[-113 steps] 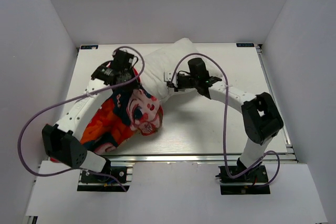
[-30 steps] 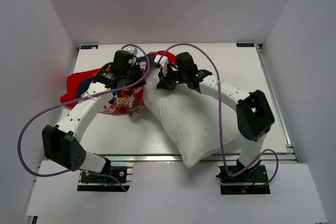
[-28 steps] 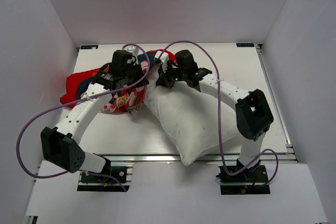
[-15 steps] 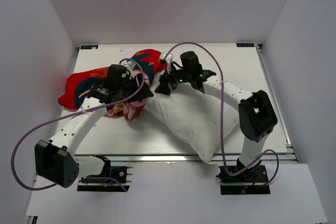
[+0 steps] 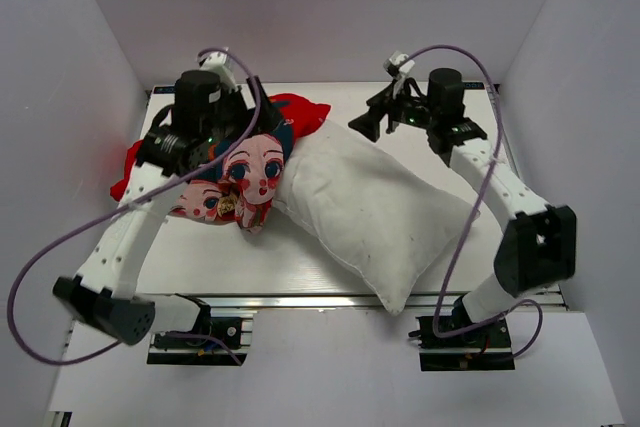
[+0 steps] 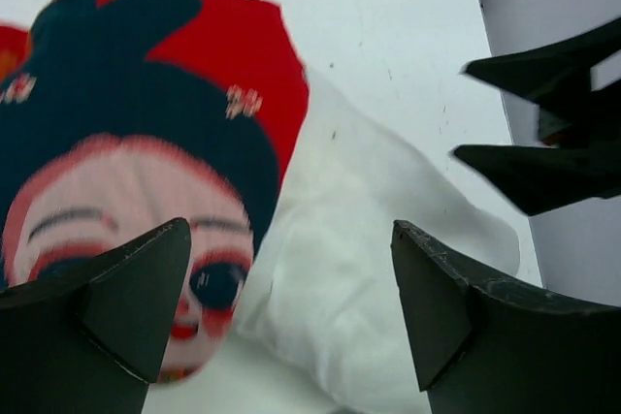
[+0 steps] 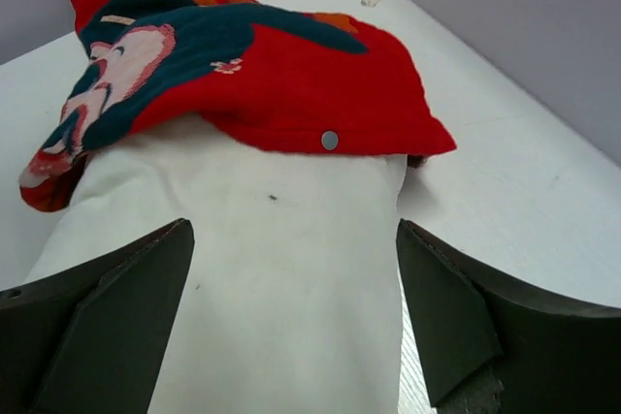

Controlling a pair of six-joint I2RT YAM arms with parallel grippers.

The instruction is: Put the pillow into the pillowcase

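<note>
- Count: two arms, two grippers, one pillowcase, one pillow, two purple cables.
- Left gripper (image 6: pixel 291 232): raised over the far-left part of the table, fingers spread wide apart, nothing between them. Its wrist view looks down on a printed face and white cloth beside it.
- Left cable (image 5: pixel 60 247): loops out wide from the arm toward the left wall.
- Pillowcase (image 5: pixel 240 162): one, red, bunched at far left of the table. Two cartoon faces with navy hair show from above. One small round snap on its red edge (image 7: pixel 331 140).
- Pillow (image 5: pixel 375 202): one, white, plump, lying diagonally from far centre to the near edge, right of centre. Its far-left end sits under the red edge of the pillowcase; whether it is inside the opening or merely covered, cannot tell. Most of it lies bare.
- Right gripper (image 7: pixel 293 230): raised above the far end of the pillow, fingers wide apart, holding nothing, clear of the cloth.
- Right cable (image 5: pixel 470 217): arcs over the wrist and hangs down along the arm.
- Table (image 5: pixel 300 267): white, flat, metal rail at the near edge.
- Room: plain pale walls (image 5: pixel 330 7) on three sides.
</note>
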